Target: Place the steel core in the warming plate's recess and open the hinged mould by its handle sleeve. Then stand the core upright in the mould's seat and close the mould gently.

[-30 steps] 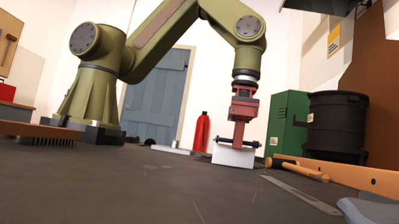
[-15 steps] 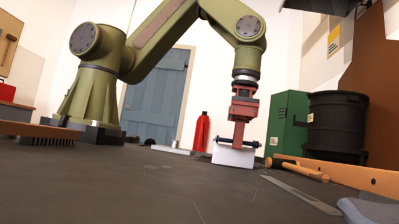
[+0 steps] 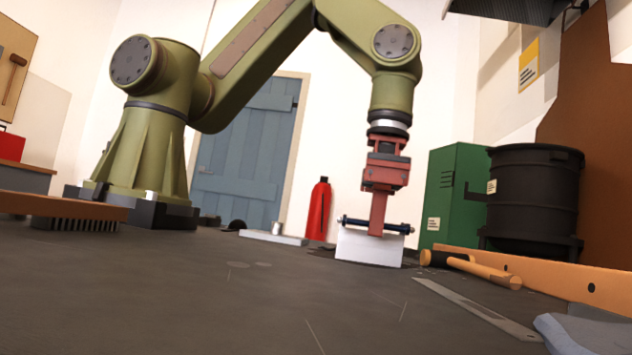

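Observation:
My red gripper [image 3: 376,233] reaches straight down onto the dark blue handle sleeve [image 3: 373,224] that runs along the top edge of the white hinged mould [image 3: 370,247], and its fingers are narrowing around the sleeve without gripping it. The mould sits closed on the dark bench, right of centre. Further back to the left a flat grey warming plate [image 3: 273,236] lies on the bench, and the small steel core [image 3: 275,227] stands on it. Whether the core sits in the plate's recess I cannot tell.
A black drum [image 3: 533,195] and a green cabinet [image 3: 453,195] stand behind the mould on the right. A mallet [image 3: 470,268], a wooden board [image 3: 549,276] and a steel rule [image 3: 477,309] lie on the bench to the right. A red extinguisher [image 3: 319,210] stands behind.

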Robot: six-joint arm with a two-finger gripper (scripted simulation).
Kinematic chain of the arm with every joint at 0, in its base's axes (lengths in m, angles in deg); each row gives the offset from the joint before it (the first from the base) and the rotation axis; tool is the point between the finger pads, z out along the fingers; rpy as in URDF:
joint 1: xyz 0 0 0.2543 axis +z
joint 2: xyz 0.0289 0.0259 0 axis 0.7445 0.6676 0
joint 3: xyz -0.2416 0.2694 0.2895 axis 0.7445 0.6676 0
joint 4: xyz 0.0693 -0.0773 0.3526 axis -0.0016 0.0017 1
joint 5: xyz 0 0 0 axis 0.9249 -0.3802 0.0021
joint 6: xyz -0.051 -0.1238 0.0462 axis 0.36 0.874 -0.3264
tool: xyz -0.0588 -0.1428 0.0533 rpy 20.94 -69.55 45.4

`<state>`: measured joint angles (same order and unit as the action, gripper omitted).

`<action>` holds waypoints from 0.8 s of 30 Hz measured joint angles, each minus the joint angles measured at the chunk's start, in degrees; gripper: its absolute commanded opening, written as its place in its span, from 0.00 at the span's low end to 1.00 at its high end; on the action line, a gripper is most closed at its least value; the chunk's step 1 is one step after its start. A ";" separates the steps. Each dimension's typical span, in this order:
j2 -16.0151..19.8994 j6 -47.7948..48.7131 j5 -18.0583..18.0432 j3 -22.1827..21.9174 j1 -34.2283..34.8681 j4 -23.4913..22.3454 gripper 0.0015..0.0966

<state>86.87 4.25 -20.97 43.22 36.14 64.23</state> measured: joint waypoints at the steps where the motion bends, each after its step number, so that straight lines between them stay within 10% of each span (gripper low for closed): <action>1: 0.00 0.00 0.00 0.00 0.00 0.00 0.17; 24: 0.00 0.00 0.00 0.00 0.00 0.00 0.09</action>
<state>86.87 4.25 -20.97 43.22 36.14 64.23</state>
